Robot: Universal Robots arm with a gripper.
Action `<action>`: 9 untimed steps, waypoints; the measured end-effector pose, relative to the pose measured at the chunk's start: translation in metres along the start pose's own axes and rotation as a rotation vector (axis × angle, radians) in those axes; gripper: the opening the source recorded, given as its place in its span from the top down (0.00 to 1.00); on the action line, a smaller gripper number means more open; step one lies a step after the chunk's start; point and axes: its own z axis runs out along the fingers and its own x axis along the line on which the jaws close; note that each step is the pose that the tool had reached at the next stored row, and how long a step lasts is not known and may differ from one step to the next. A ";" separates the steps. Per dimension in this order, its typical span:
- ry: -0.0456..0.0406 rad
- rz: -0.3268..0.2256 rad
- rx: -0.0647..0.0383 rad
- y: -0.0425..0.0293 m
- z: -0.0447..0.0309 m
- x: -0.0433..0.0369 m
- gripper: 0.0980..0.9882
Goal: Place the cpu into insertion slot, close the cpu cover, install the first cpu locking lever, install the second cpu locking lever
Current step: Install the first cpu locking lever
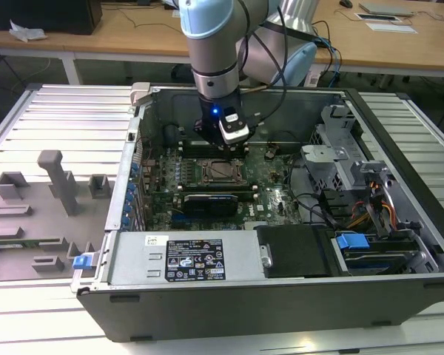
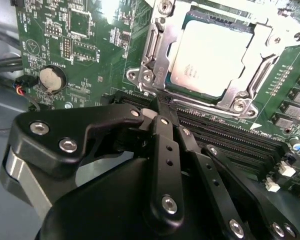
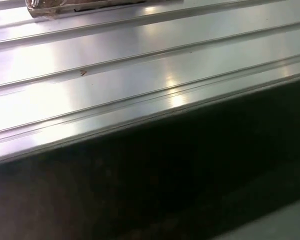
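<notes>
The cpu (image 2: 210,55), a pale silver square, lies in the insertion slot (image 1: 217,171) on the green motherboard. The cpu cover (image 2: 160,60), a silver frame with a central window, is down flat over it, and the chip shows through the window. A thin metal lever rod (image 2: 149,44) runs along one side of the cover. My gripper (image 2: 158,107) hangs just off the slot's edge, between the socket and the long black memory slots (image 2: 225,142). Its black fingers (image 2: 165,145) are pressed together. In the exterior view the gripper (image 1: 222,151) stands over the far side of the slot.
The open computer case (image 1: 281,281) lies on a ribbed aluminium table (image 3: 140,65). A black card (image 1: 211,200) sits in front of the socket, with drive bays and cables (image 1: 355,200) at the exterior view's right. Grey fixtures (image 1: 52,185) stand at the exterior view's left. A coin battery (image 2: 52,77) is on the board.
</notes>
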 end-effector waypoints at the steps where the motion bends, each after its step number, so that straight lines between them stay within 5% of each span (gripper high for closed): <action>1: 0.0001 0.000 0.000 -0.0001 0.0000 0.0001 0.99; 9: -0.0008 0.000 0.002 0.0002 -0.0013 -0.0002 0.99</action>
